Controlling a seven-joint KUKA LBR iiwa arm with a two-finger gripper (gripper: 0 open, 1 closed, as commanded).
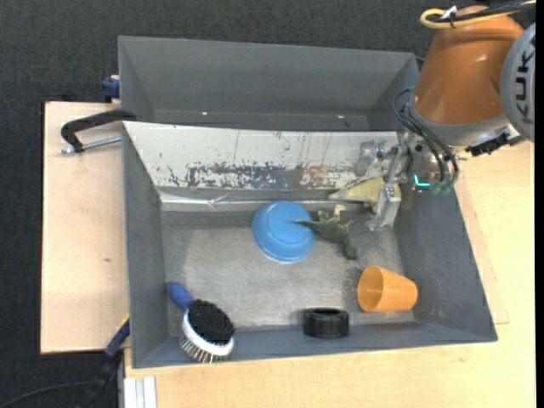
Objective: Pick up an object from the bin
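The end effector (pixel 384 192) is hanging low inside the bin (pixel 255 92), and I cannot tell its opening. A pale yellow piece (pixel 361 190) is lying right against it, with a green toy (pixel 333 229) just beside. Judging by this, the lift is not yet done.

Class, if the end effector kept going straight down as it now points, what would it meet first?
Probably the bin floor just beside the green toy; depth is unclear.

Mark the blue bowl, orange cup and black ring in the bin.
blue bowl (pixel 281 233), camera view, middle of its body.
orange cup (pixel 381 289), camera view, its side wall.
black ring (pixel 326 330), camera view, its near outer wall.
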